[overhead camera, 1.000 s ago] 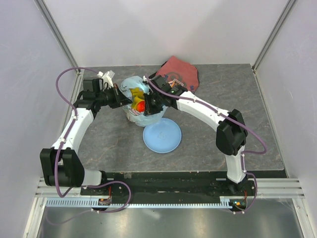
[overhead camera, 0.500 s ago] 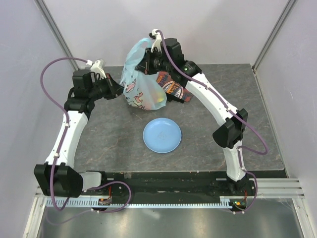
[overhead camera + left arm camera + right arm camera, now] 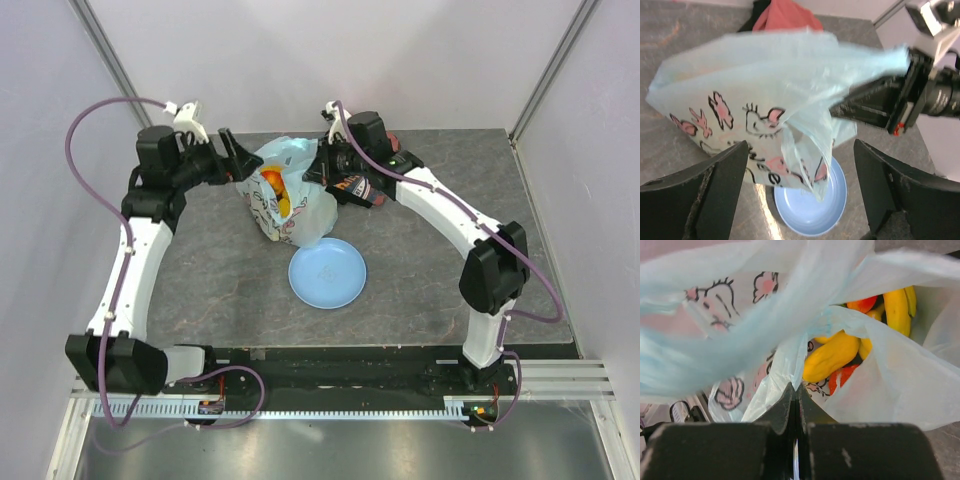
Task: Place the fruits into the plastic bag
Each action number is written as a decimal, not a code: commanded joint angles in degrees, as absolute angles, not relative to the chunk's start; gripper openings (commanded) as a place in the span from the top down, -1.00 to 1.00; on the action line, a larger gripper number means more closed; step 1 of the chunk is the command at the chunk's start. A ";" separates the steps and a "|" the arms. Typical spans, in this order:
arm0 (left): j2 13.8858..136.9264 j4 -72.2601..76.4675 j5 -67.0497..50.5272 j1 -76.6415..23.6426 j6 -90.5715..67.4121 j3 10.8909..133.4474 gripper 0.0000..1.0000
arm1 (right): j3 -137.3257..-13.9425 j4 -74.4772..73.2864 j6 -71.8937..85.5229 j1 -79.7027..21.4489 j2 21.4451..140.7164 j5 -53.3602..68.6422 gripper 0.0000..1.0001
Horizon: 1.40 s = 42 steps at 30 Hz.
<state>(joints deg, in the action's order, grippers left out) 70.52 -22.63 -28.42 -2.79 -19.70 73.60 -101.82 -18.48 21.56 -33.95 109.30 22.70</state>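
The light-blue plastic bag (image 3: 290,215) with its cartoon print hangs at mid-table, mouth up. Fruits (image 3: 278,192) show inside it: yellow bananas (image 3: 832,357), a red fruit (image 3: 844,377) and an orange-red one (image 3: 862,304). My right gripper (image 3: 318,172) is shut on the bag's thin upper edge (image 3: 790,367), just right of the mouth. My left gripper (image 3: 240,158) stands open at the bag's left side. A loose strip of the bag (image 3: 807,145) hangs between its fingers (image 3: 722,175), which do not pinch it.
A round light-blue plate (image 3: 327,272) lies just in front of the bag, also under it in the left wrist view (image 3: 810,212). A folded dark-red cloth (image 3: 362,188) lies behind the bag, partly under the right arm.
The right gripper raised the bag high half a second ago and has now lowered it. The left gripper was shut at the bag, has opened wide and let go.
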 commanded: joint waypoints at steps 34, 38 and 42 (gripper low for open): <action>93.86 -9.48 -5.18 -22.33 12.75 95.44 -0.26 | -104.59 -17.58 24.08 -29.44 107.84 31.03 1.00; 96.59 -13.70 -6.07 -20.31 7.32 98.87 0.87 | -107.30 -17.67 24.17 -29.36 108.72 29.45 1.00; 94.94 -16.26 -3.86 -14.34 -2.34 104.48 0.97 | -119.75 -17.58 24.00 -29.36 112.57 27.61 1.00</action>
<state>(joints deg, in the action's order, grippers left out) 97.51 -14.59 -5.50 -20.05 7.51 97.23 -107.81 -19.57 23.79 -29.71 110.32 29.82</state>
